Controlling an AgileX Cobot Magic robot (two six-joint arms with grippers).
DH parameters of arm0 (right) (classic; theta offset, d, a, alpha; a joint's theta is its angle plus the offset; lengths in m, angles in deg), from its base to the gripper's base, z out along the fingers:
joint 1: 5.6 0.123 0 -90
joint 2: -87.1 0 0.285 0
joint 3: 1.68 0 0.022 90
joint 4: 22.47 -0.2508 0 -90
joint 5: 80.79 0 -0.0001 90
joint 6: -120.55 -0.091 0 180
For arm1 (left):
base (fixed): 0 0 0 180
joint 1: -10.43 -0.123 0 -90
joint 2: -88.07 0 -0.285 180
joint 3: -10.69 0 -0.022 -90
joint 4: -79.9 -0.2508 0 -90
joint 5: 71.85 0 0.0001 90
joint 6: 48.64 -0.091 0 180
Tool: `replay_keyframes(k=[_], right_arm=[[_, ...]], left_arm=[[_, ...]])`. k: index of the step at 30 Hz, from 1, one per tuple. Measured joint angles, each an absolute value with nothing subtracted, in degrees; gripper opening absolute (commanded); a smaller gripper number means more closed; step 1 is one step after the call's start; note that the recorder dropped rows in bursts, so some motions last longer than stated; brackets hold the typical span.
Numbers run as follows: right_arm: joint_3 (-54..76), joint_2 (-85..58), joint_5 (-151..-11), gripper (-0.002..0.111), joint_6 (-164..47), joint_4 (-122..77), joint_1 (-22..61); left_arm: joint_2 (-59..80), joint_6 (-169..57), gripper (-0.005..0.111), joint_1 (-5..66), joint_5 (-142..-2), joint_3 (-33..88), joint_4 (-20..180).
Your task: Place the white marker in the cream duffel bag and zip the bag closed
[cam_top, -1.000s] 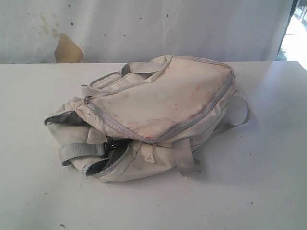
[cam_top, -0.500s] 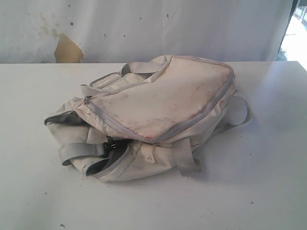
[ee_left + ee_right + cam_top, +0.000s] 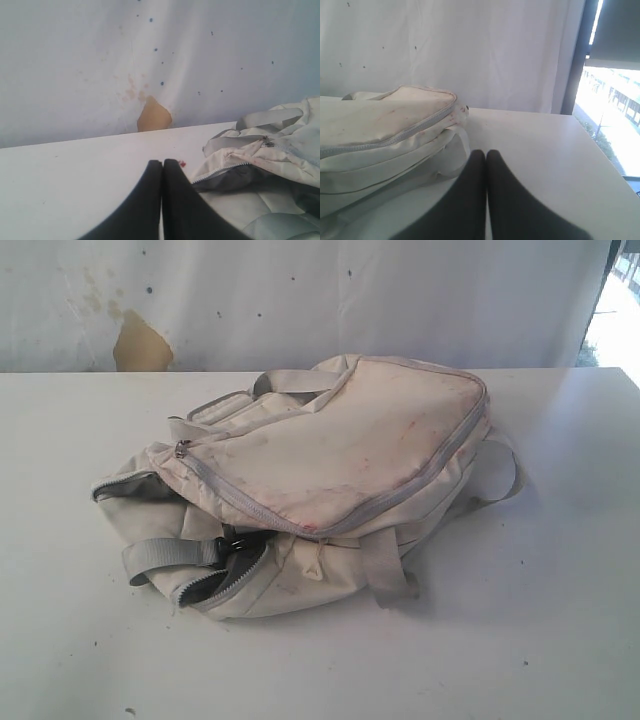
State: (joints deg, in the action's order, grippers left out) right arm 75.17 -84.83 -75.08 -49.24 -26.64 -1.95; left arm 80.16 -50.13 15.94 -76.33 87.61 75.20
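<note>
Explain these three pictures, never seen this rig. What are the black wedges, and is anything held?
It is a two-armed robot, each arm ending in a gripper. The wide picture is from a camera off the arms: a white table with a stained cream duffel bag on it, one zipper gaping open; no arm shows. The other two are from wrist cameras. The black wedges are the left gripper and right gripper, fingers pressed together, holding nothing. No white marker shows anywhere.

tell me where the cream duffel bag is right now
The cream duffel bag lies on the white table, about central in the exterior view, with its grey strap trailing out at its near-left end.
</note>
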Motion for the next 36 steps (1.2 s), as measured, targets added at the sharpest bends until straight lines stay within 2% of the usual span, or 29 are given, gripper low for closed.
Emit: replay_keyframes(k=[19, 27, 36], right_arm=[[75.17, -84.83, -75.08, 0.0, -49.24, -26.64, -1.95], [75.17, -84.83, -75.08, 0.0, -49.24, -26.64, -1.95], [75.17, -84.83, -75.08, 0.0, -49.24, -26.64, -1.95]], left_arm=[[80.16, -50.48, 0.0, 15.68, -76.54, 87.61, 75.94], [80.16, -50.48, 0.0, 10.94, -76.54, 87.61, 76.06], [80.16, -50.48, 0.0, 10.58, -76.54, 87.61, 76.17]])
